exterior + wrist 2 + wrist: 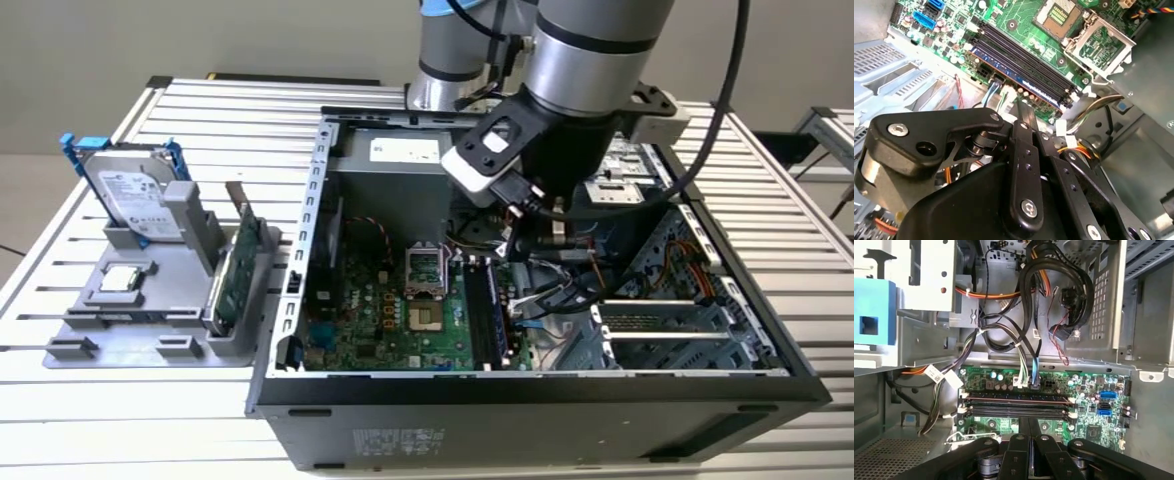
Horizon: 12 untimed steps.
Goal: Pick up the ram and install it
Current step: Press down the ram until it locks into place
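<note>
1 ram [1026,82] seated in slot, fingers [1026,117] above, closed.

Robot lab (slatted aluminium bench [747,180], opened PC case [534,400])

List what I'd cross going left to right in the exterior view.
Silver hard drive in blue bracket → green circuit card → case wall → motherboard → ram in its slot → drive cage.
</note>
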Motion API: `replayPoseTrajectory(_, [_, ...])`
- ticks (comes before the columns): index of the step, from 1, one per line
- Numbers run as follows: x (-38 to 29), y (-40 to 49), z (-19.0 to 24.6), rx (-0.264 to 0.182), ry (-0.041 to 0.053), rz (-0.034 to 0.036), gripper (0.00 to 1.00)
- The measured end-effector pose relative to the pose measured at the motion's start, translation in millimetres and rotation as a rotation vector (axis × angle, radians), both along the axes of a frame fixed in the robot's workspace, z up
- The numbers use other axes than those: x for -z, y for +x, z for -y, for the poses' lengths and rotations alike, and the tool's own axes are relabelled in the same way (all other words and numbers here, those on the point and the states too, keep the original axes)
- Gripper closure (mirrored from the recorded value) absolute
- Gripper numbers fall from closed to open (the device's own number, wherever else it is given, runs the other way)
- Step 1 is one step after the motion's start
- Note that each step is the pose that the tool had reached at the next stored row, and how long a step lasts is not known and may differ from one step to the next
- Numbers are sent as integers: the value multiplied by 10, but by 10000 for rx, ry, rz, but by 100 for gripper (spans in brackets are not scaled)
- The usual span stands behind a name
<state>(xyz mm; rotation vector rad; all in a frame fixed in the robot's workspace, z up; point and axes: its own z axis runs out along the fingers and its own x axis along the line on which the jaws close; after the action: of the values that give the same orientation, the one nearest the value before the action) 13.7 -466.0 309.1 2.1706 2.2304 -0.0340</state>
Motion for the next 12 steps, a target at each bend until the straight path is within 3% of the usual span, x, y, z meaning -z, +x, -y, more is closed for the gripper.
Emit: replayPoseTrajectory(12, [-192, 0, 1, 17, 56, 0, 100])
